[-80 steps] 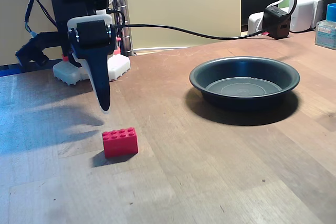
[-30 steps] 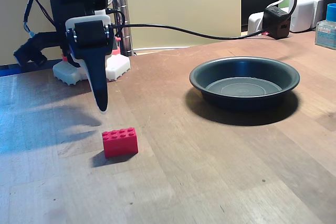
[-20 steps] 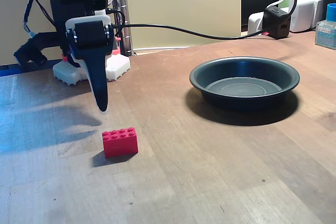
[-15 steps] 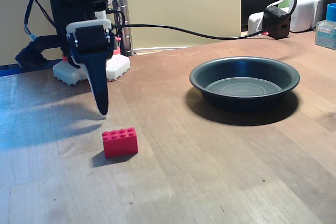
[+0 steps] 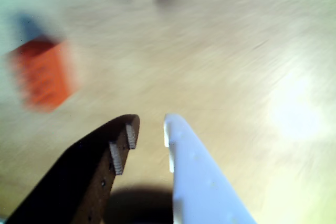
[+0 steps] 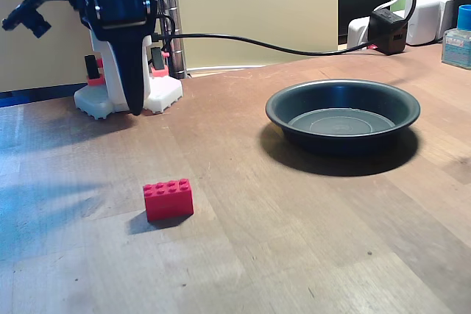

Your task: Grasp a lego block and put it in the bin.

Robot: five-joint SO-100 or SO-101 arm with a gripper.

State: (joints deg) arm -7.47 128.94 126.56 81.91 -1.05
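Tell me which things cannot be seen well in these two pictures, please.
- Lego block: in the wrist view, motion blur hides its studs.
- Gripper: in the fixed view seen edge-on, so its opening is hidden; the wrist view shows a narrow gap.
- Bottle: cut off by the right edge of the fixed view.

tool [image 6: 135,108] risen, pulled back from block [image 6: 168,198]

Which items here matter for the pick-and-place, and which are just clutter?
Job items:
- lego block, red, on the table, not gripped
- bin, dark round pan, nothing in it
- gripper, jaws slightly apart, holding nothing

Lying about:
- black power adapter with its cable
- white charger
- bottle with blue cap, far right edge
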